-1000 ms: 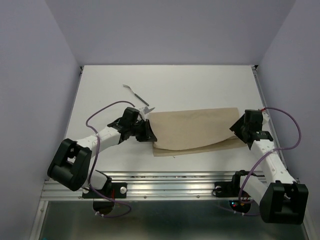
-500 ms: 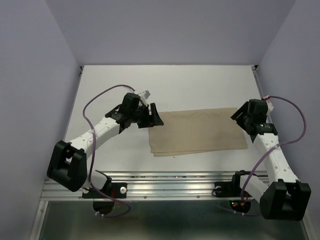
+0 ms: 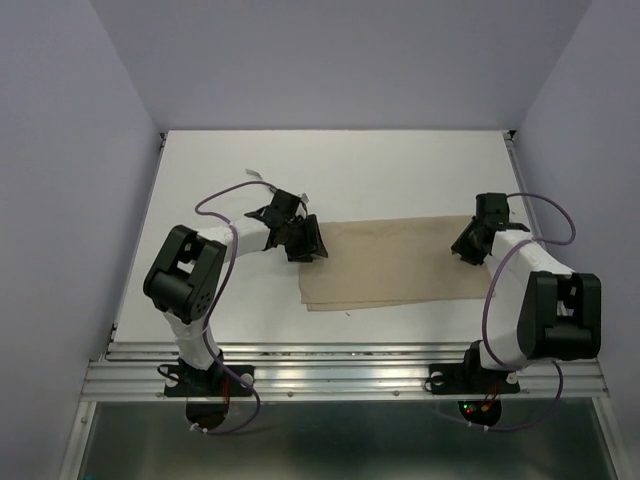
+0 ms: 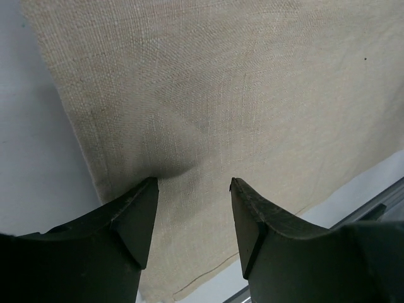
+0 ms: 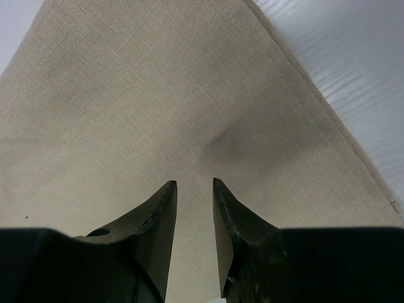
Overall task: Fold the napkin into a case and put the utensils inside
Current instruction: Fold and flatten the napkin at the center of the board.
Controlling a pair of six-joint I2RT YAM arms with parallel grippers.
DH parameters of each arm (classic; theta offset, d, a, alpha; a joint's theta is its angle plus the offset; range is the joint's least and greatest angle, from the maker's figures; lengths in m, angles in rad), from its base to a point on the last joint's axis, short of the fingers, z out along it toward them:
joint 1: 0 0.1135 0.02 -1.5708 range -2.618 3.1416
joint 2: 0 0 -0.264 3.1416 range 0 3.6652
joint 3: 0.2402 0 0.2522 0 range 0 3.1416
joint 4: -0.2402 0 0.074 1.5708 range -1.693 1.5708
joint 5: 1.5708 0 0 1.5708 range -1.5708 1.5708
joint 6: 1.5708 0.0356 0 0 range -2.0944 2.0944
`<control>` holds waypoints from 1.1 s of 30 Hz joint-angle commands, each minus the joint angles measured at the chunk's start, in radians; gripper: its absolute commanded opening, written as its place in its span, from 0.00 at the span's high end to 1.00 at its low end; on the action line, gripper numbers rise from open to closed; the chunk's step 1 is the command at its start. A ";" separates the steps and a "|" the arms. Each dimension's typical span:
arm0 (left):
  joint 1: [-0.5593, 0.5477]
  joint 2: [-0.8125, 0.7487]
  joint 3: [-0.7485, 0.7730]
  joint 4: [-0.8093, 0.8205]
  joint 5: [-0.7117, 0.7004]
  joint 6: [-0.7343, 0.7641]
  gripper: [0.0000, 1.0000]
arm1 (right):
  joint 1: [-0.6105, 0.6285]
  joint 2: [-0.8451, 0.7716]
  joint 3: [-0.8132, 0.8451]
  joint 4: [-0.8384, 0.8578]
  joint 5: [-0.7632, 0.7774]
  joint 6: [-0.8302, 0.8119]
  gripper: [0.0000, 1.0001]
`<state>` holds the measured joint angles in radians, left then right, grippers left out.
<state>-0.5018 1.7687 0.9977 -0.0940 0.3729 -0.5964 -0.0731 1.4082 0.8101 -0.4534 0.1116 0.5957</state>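
Note:
The beige napkin lies flat on the white table as a folded oblong, its lower layer showing along the near edge. My left gripper hovers over its left end, jaws open and empty; the cloth fills the left wrist view, with the gripper above it. My right gripper is over the right end, jaws a little apart with nothing between them; the cloth lies under the gripper. Of the utensils, only a thin silvery tip shows behind the left arm.
A metal rail runs along the table's near edge. Purple cables loop off both arms. Lavender walls close the table on the left, right and far sides. The bare white table lies beyond the napkin.
Both grippers have let go of the napkin, whose raised layer now lies flat. Both arms have swung toward the far side, with the grippers hovering over the cloth's ends.

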 commanded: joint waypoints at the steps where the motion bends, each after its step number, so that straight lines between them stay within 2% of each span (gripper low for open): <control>1: -0.004 0.029 0.042 0.002 -0.060 -0.009 0.40 | -0.008 0.040 0.051 0.053 0.022 -0.017 0.65; 8: 0.071 0.089 0.064 -0.036 -0.085 -0.005 0.40 | 0.001 0.121 -0.014 0.143 -0.067 0.010 0.66; 14: 0.187 0.106 0.070 -0.078 -0.124 0.030 0.41 | 0.120 0.175 -0.035 0.182 -0.082 0.074 0.66; 20: 0.256 0.103 0.082 -0.081 -0.134 0.050 0.42 | 0.171 0.231 0.000 0.219 -0.102 0.102 0.66; 27: 0.241 0.071 0.195 -0.128 -0.130 0.099 0.42 | 0.171 0.256 0.165 0.147 -0.015 0.070 0.63; 33: 0.172 -0.046 0.233 -0.216 -0.187 0.124 0.37 | 0.138 0.161 0.213 0.102 0.028 0.030 0.59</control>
<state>-0.2817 1.8477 1.1877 -0.2241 0.2447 -0.5179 0.0925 1.6581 0.9752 -0.3092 0.0769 0.6613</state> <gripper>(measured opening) 0.613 0.398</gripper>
